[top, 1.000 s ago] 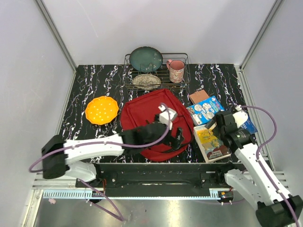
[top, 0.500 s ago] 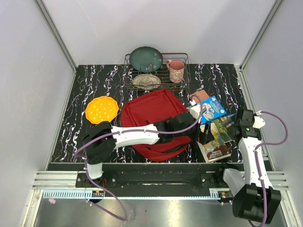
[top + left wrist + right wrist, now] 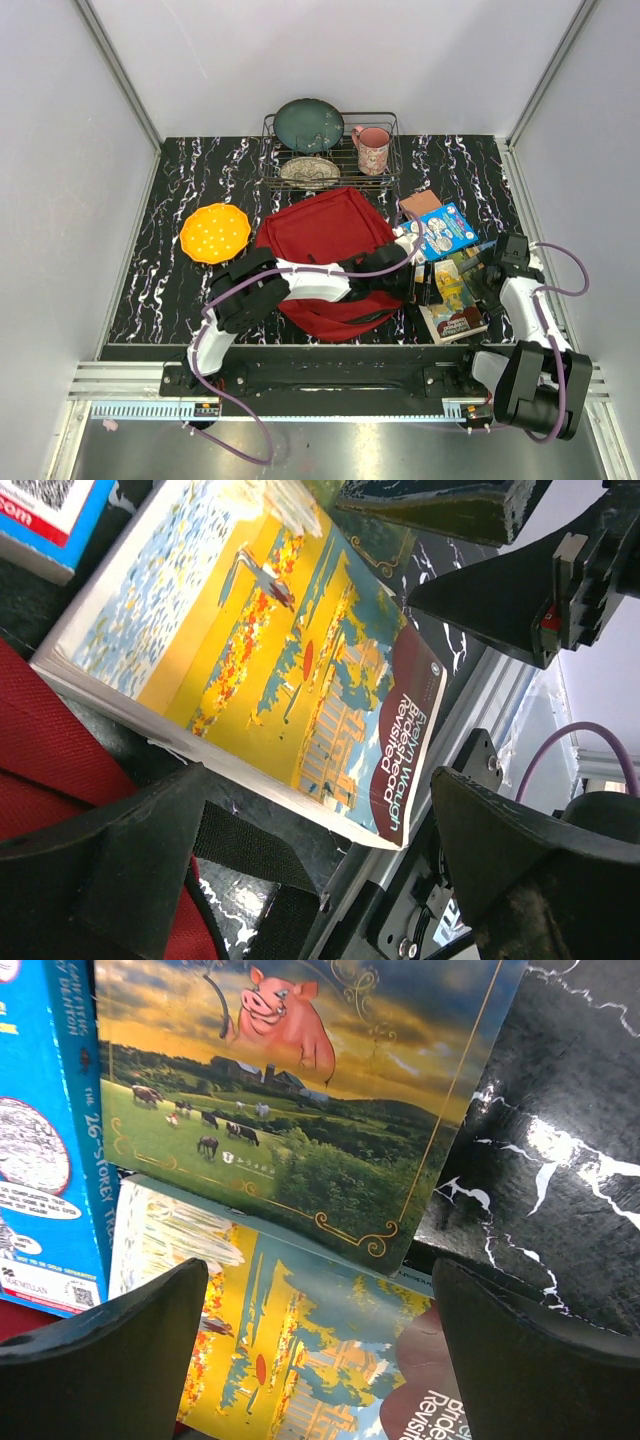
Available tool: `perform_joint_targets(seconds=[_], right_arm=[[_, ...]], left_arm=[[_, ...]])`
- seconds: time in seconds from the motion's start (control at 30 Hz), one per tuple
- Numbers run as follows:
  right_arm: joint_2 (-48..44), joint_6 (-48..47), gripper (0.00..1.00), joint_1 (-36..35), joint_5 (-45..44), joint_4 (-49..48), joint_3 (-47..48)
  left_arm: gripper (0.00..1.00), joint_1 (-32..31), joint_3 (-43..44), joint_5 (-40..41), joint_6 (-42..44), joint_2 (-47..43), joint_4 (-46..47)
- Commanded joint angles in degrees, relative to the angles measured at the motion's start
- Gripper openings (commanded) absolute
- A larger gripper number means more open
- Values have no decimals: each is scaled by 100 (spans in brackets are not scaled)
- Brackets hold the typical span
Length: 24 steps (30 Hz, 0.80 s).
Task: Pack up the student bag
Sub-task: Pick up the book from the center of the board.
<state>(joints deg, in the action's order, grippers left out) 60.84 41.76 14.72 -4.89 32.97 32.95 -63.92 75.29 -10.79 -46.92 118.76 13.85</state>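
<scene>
since the earlier frames the left arm has swung across the student bag (image 3: 322, 232) and folded in, bringing the left pincer (image 3: 417, 283) down at the books. the right pincer (image 3: 488, 272) has drawn in over them from the other side. both pincers gape fully and hold nothing. the red bag lies just behind the left pincer, under its arm, on the table (image 3: 160, 290). between the left jaws sits the yellow book (image 3: 290, 680). the pig book (image 3: 300, 1130) overlaps its far end, right below the right pincer, and the blue book (image 3: 45, 1160) is to that pincer's left. two pincers closing on one stack may knock together or shove the pig book askew. a black strap (image 3: 250, 847) beneath the left pincer could snag.
</scene>
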Motion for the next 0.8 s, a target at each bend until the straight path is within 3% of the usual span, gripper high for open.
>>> perform_joint_targets(seconds=[0.0, 0.27, 0.43, 0.77], right_arm=[[182, -71, 100, 31, 172, -414, -69], [455, -370, 100, 31, 1497, -844, -271], [148, -2, 96, 31, 2148, -942, -789], [-1846, 360, 80, 31, 2378, -178, -1080]], left_arm=[[99, -24, -40, -125, -336, 112, 444], [99, -6, -242, 217, -116, 77, -75], [99, 29, -50, 375, 191, 77, -627], [96, 82, 258, 569, 455, 112, -1042]])
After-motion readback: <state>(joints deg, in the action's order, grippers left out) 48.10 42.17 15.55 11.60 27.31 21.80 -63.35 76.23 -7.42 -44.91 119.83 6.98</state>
